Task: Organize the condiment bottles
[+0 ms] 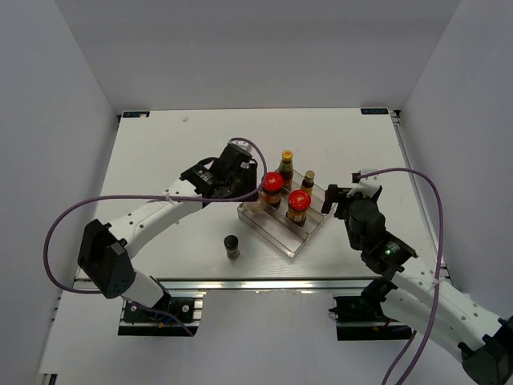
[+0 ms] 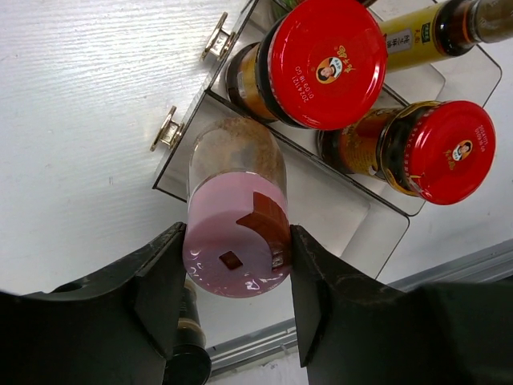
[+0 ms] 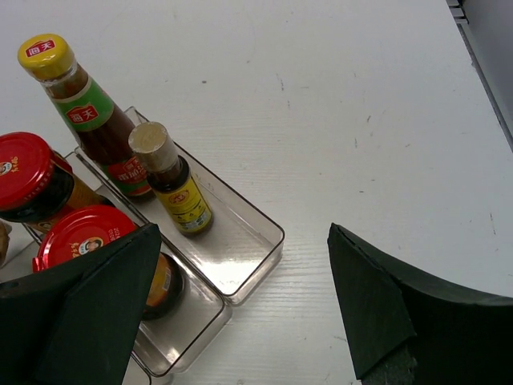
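My left gripper (image 2: 236, 277) is shut on the pink-capped shaker (image 2: 232, 233), its fingers on both sides of the cap, at the left end of the clear stepped tray's (image 2: 353, 241) lowest step. I cannot tell whether the shaker rests there. Two red-lidded jars (image 1: 271, 187) (image 1: 298, 202) stand on the middle step. A yellow-capped and a beige-capped sauce bottle (image 1: 286, 161) (image 1: 308, 179) stand on the back step. The dark-capped spice jar (image 1: 232, 246) stands on the table in front of the tray. My right gripper (image 1: 333, 199) is open and empty, just right of the tray (image 3: 264, 241).
The white table's near edge with a metal rail (image 1: 264, 283) runs just below the spice jar. Grey walls enclose the table on the left, back and right. A purple cable (image 1: 417, 180) loops beside the right arm.
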